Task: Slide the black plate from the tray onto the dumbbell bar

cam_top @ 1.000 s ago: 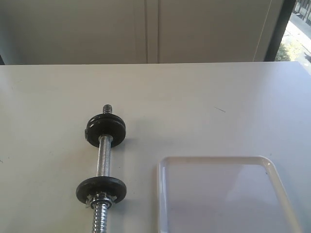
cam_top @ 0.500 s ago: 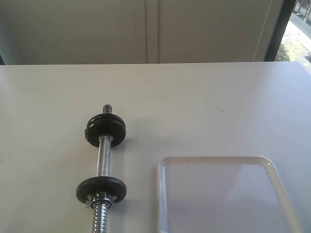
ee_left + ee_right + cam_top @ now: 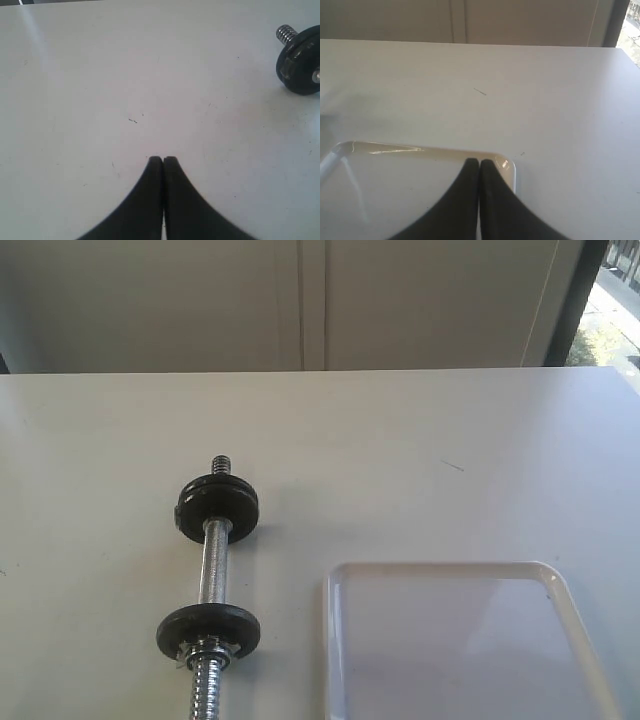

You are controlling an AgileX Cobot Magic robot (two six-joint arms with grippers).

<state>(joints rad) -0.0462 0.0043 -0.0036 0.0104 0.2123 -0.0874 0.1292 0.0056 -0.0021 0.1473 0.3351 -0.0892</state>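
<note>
Left pincer (image 3: 163, 159) and right pincer (image 3: 479, 161) both tightly closed, empty.

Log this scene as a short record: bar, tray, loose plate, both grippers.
dumbbell bar: lying on the table, carrying a far disc and a near disc
tray: beside the bar, partly out of frame
black plate: none visible in any view
left gripper: shut, holding nothing, above bare table
right gripper: shut, holding nothing, above the tray's rim

The table (image 3: 450, 440) is plain white. The tray (image 3: 440, 567) is glossy white. The bar (image 3: 214, 575) is shiny chrome, ridged with thread at its ends. Its two discs (image 3: 218, 505) are matte black. The left gripper (image 3: 163, 160) and right gripper (image 3: 479, 162) are black.
</note>
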